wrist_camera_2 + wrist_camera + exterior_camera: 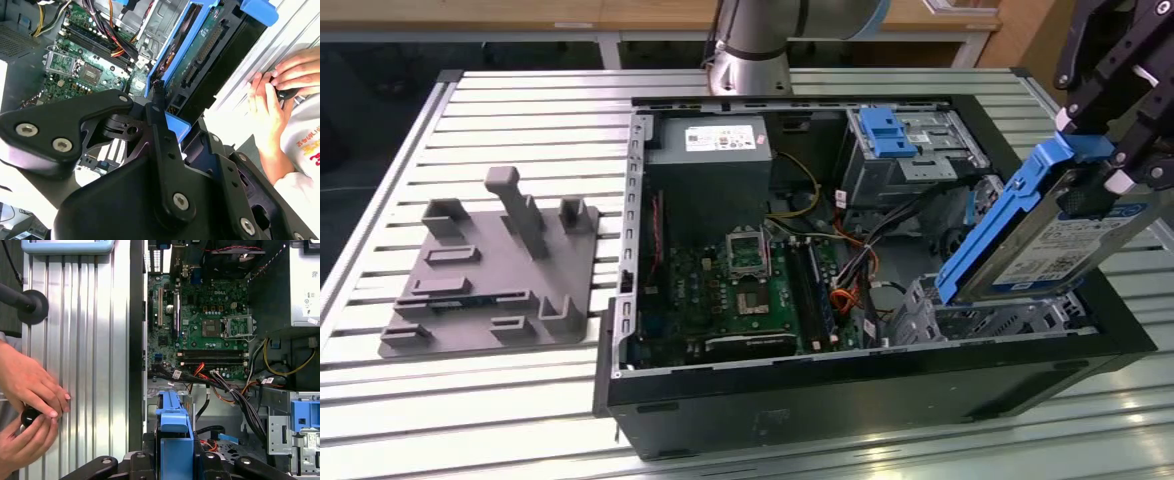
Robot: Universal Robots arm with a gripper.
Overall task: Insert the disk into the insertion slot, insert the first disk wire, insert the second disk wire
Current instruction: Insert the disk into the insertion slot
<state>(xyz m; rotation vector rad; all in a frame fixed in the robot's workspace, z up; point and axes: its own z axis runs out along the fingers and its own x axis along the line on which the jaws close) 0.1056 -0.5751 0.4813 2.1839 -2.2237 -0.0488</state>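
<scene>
Exterior view: the gripper (pixel 1101 155) pinches the disk (pixel 1047 250) (tilted, blue carrier edge up), its lower end at the insertion slot (pixel 987 322).

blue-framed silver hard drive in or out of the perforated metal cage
Not seated: the blue-framed silver hard drive hangs tilted in the black gripper, its lower end at the perforated metal cage.

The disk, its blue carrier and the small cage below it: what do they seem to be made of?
The disk looks like bare metal: dull silver casing, white paper-like label. Its carrier is probably moulded plastic: evenly bright blue, smooth. The insertion slot looks like thin sheet metal: silver, punched with holes.
</scene>
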